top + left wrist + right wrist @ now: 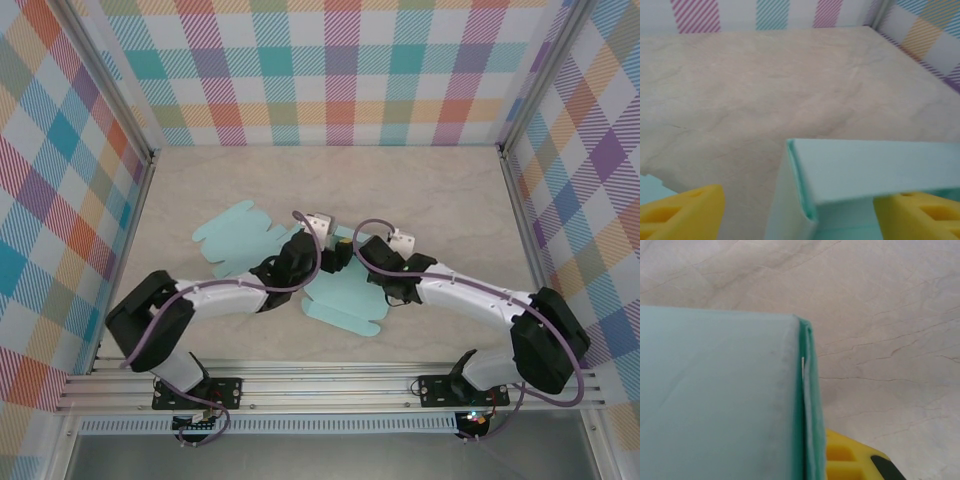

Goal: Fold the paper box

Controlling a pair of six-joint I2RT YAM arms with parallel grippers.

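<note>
A flat teal cut-out sheet (pixel 235 238) lies on the table (pixel 430 190) to the left of the paper box (pixel 345 305), its right part reaching under the left end effector. The paper box sits near the middle of the table, just in front of where the two arms meet. It is partly folded, with its near part flat on the surface.

The left end effector (pixel 335 255) reaches in at the box's far left edge. In the left wrist view its yellow fingers (pixel 682 215) stand wide apart, so it is open. A raised, folded corner of the box (pixel 865 170) stands between them, closer to the finger on the right of that view and overlapping its top. The finger on the left of that view is clear of the paper.

The right end effector (pixel 372 262) comes in at the box's far right edge, close beside the left one. In the right wrist view an upright teal panel (pixel 720 400) takes up the left half, and its doubled edge runs down against one yellow finger (pixel 850 460). The other finger is hidden behind the paper. The jaws are closed and appear to pinch that panel, though the contact itself is out of sight.
</note>
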